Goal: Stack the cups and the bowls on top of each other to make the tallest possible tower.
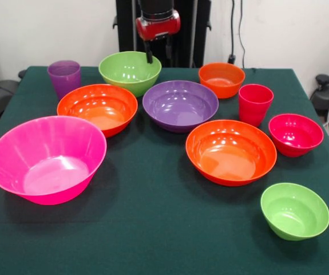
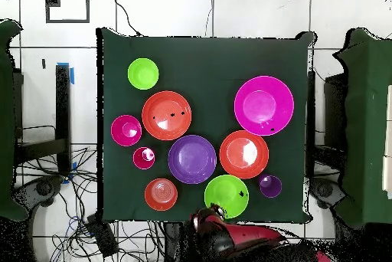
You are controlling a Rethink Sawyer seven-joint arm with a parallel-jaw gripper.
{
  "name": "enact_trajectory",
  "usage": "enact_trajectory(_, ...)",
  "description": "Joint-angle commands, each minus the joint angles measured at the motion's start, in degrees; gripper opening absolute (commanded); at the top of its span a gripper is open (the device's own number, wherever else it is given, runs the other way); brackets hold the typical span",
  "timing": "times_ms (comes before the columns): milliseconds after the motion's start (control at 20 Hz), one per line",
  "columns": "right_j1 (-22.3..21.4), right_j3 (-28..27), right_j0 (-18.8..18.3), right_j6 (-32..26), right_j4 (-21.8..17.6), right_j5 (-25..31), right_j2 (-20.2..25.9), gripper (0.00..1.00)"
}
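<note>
The jaws stand open; the gripper (image 1: 149,56) shows in the front view only as dark tips hanging from the red wrist just above the far rim of the large lime green bowl (image 1: 130,71), and nothing appears held. From overhead the arm's red and black bulk covers the gripper entirely.

No tower exists; every piece stands alone and upright on the green tablecloth (image 1: 153,229). The purple cup (image 1: 64,76) sits at the far left corner, the red-pink cup (image 1: 254,103) right of centre, touching nothing. The purple bowl (image 1: 180,104) lies mid-table, very close to the left orange bowl (image 1: 98,107); whether their rims touch cannot be told. The big hot pink bowl (image 1: 47,157) sits near the left edge, the wide orange bowl (image 1: 231,150) right of centre, the small orange bowl (image 1: 221,78) at the back. The red-pink bowl (image 1: 295,133) and the small lime green bowl (image 1: 294,209) stand near the right edge. Eight bowls can be counted.

Open cloth runs across the near side between the hot pink and small green bowls.
</note>
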Motion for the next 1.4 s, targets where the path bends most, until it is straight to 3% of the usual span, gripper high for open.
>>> enact_trajectory(50,3.7,-8.4,2.9,7.0,-2.2,-2.2,1.6,1.0)
enact_trajectory(450,3.8,-8.9,3.1,6.6,-1.9,-0.3,1.7,1.0)
enact_trajectory(500,3.9,-8.8,2.9,6.8,-1.8,-0.3,1.8,0.0)
enact_trajectory(1050,3.6,-9.1,3.3,6.7,-1.6,0.1,2.5,0.0)
enact_trajectory(1400,3.3,-8.8,1.1,6.1,-2.5,1.0,3.9,0.0)
